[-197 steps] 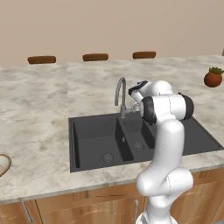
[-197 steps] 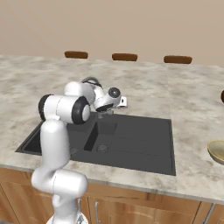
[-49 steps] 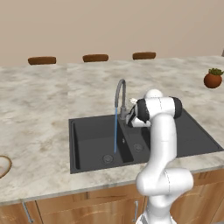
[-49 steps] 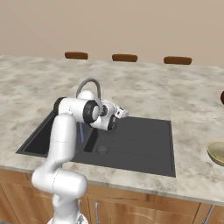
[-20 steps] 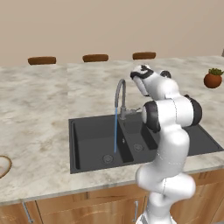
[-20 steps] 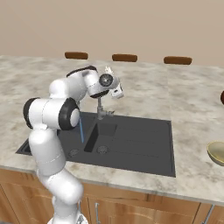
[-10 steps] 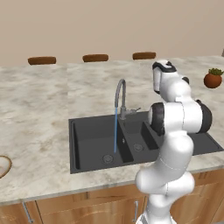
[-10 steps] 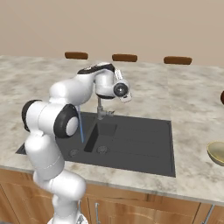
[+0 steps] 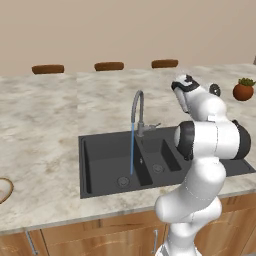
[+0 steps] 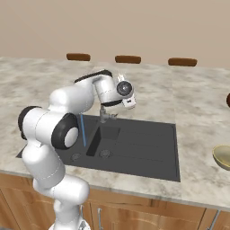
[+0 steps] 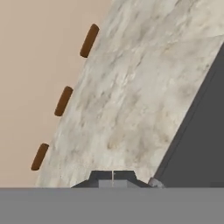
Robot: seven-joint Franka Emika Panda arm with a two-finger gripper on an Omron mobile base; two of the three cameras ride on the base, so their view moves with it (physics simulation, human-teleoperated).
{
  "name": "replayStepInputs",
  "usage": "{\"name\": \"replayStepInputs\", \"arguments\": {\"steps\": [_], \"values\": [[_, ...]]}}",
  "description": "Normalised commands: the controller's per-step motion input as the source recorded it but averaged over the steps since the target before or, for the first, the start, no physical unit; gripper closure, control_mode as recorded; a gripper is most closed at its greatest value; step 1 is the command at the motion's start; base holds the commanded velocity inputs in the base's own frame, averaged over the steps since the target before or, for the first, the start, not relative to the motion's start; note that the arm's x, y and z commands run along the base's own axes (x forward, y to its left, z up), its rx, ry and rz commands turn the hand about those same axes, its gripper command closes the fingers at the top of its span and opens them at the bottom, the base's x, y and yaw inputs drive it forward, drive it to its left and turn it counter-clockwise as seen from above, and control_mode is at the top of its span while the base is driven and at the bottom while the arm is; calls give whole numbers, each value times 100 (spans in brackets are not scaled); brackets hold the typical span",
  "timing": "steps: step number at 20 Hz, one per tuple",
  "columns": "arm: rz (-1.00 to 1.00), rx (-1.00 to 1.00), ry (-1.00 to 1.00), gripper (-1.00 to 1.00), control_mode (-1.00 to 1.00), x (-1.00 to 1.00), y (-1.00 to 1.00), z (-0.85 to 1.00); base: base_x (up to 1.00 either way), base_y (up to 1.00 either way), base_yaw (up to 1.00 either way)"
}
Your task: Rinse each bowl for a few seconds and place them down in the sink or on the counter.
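The black double sink (image 9: 105, 175) (image 10: 148, 155) is set into the marbled counter (image 9: 45, 115) (image 10: 197, 108). Its grey gooseneck tap (image 9: 137, 100) pours a thin blue stream (image 9: 132, 150) (image 10: 82, 130) into one basin. A whitish, brown-rimmed bowl (image 9: 3, 189) peeks in at the counter's left edge. An olive-tan bowl (image 10: 222, 156) sits on the counter right of the sink. My gripper (image 11: 113, 176) is shut and empty, raised to the right of the tap and facing the far counter. The wrist (image 9: 186, 92) (image 10: 123, 90) is level with the tap's top.
A reddish pot with a green plant (image 9: 243, 90) stands at the far right of the counter. Three brown chair backs (image 9: 109, 66) (image 11: 64, 100) line the counter's far edge before a beige wall. The arm's elbow (image 9: 212, 140) hangs over the right basin.
The hand has swung a little to the right, and the arm has folded more upright. The water keeps running and the gripper stays shut.
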Motion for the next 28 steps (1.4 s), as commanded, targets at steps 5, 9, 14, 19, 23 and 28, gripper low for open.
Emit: {"name": "replayStepInputs", "arguments": {"steps": [5, 9, 14, 19, 23, 28], "values": [[-4, -3, 40, 100, -100, 1, 1, 36, 0, 0, 0], [-6, 6, 29, 100, -100, 0, 0, 52, 0, 0, 0], [2, 3, 6, 100, -100, -9, 3, 50, 0, 0, 0], [10, 0, 7, -100, -100, -17, 35, 17, 0, 0, 0], [12, 2, 2, -100, -100, -18, 21, 6, 0, 0, 0], [9, 0, 0, -100, -100, -26, 33, -6, 0, 0, 0]]}}
